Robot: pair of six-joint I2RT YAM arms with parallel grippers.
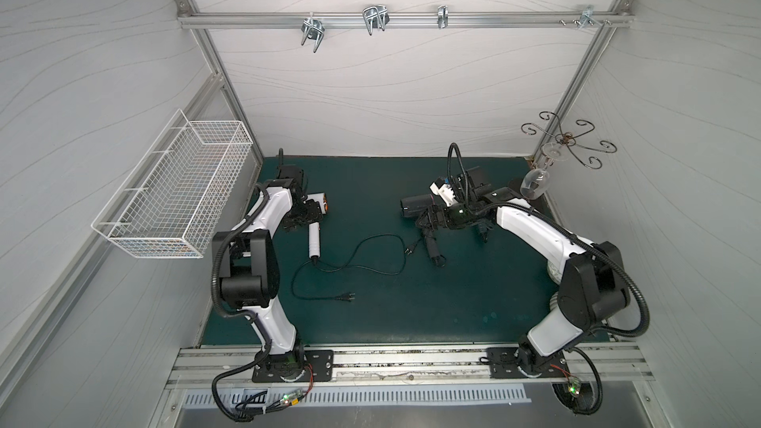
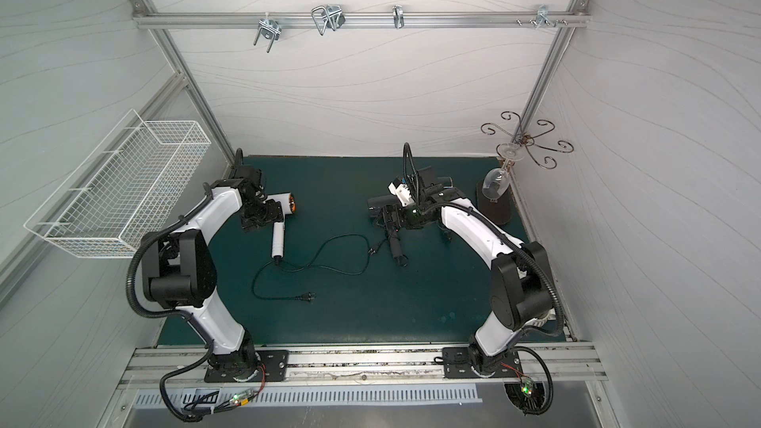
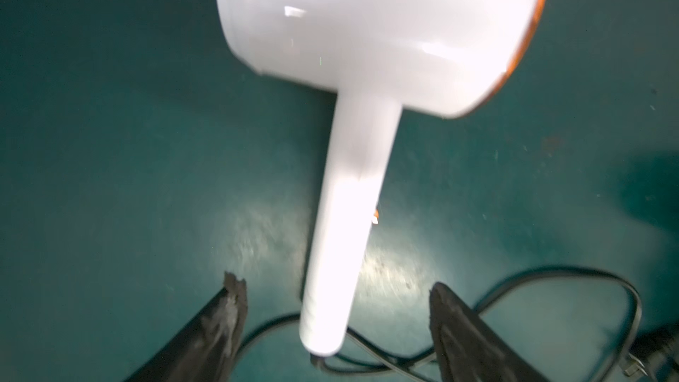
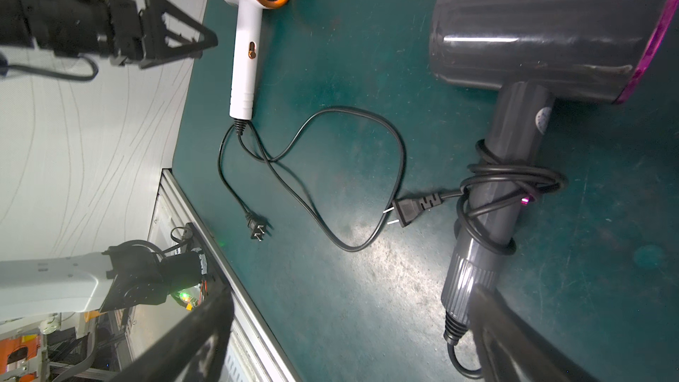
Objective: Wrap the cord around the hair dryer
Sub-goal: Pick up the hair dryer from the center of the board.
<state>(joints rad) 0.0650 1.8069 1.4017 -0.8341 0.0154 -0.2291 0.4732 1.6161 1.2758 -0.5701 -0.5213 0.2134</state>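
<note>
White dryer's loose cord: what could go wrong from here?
1. The cord crosses itself near the handle of the white dryer; pulling it may tighten a tangle.
2. The plug of the dark dryer lies right beside that loop, so it could snag and be dragged.
3. The left gripper straddles the handle with open jaws; ungripped, the dryer could slide when the cord is tugged.

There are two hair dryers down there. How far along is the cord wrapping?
Done: the dark hair dryer has its wrapped cord coiled around the handle, plug sticking out.
In hand: the left gripper, jaws open, straddles the white hair dryer at its handle without clamping it. The right gripper is open, holding nothing.
Left: the loose cord of the white one lies on the green mat, entirely unwrapped.
</note>
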